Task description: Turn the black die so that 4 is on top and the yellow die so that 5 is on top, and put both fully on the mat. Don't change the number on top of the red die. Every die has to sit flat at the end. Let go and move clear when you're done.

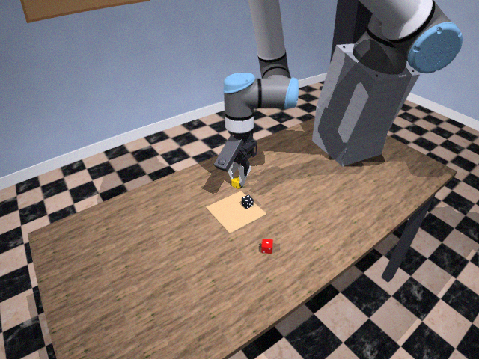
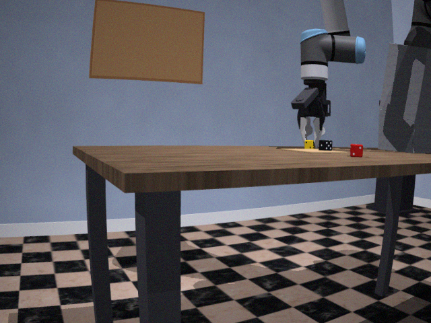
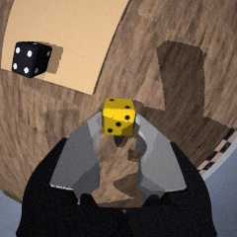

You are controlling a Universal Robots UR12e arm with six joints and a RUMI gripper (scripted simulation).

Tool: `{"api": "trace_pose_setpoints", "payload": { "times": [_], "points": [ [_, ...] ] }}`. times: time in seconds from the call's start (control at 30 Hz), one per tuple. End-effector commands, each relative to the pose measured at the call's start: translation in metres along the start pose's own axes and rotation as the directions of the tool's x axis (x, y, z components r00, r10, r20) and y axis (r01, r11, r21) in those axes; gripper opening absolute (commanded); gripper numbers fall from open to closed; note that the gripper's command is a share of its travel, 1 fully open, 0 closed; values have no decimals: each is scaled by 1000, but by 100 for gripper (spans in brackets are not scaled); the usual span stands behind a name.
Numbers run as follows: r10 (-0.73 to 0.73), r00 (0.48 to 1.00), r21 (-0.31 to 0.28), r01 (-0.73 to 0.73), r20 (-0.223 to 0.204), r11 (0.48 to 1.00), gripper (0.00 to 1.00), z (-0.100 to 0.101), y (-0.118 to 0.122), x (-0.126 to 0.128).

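Note:
The yellow die point(image 1: 236, 182) point(image 2: 308, 144) point(image 3: 118, 118) is at table level just behind the mat point(image 1: 230, 220) point(image 3: 74, 25), off it. In the wrist view it shows a face with 2 pips and one with 3. My gripper point(image 1: 236, 182) point(image 2: 310, 143) point(image 3: 118, 113) is shut on it, one jaw on each side. The black die point(image 1: 247, 201) point(image 2: 325, 145) point(image 3: 31, 59) sits on the mat near its back right edge; the wrist view shows its 4-pip face, and I cannot tell its top number. The red die point(image 1: 267, 246) point(image 2: 356, 150) lies flat in front of the mat, 1 on top.
The wooden table point(image 1: 154, 270) point(image 2: 209, 163) bears everything. The grey robot pedestal point(image 1: 359, 111) stands at the table's back right. The black die is the nearest obstacle, in front and right of the gripper in the top view.

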State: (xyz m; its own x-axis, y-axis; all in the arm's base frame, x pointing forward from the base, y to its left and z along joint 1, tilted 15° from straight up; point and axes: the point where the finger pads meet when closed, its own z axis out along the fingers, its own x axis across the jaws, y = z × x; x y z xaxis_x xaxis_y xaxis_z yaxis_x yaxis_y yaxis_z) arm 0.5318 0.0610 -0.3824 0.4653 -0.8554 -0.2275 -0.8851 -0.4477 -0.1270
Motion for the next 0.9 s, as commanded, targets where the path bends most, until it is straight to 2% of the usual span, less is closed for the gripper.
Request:
{"api": "trace_pose_setpoints", "payload": {
  "times": [0.0,0.43,0.63,0.7,0.87],
  "points": [
    [0,1000,1,0,-1,1000,10,0,0,0],
    [0,1000,1,0,-1,1000,10,-7,0,0],
    [0,1000,1,0,-1,1000,10,-34,0,0],
    [0,1000,1,0,-1,1000,10,-34,0,0],
    [0,1000,1,0,-1,1000,10,-64,0,0]
  ]
}}
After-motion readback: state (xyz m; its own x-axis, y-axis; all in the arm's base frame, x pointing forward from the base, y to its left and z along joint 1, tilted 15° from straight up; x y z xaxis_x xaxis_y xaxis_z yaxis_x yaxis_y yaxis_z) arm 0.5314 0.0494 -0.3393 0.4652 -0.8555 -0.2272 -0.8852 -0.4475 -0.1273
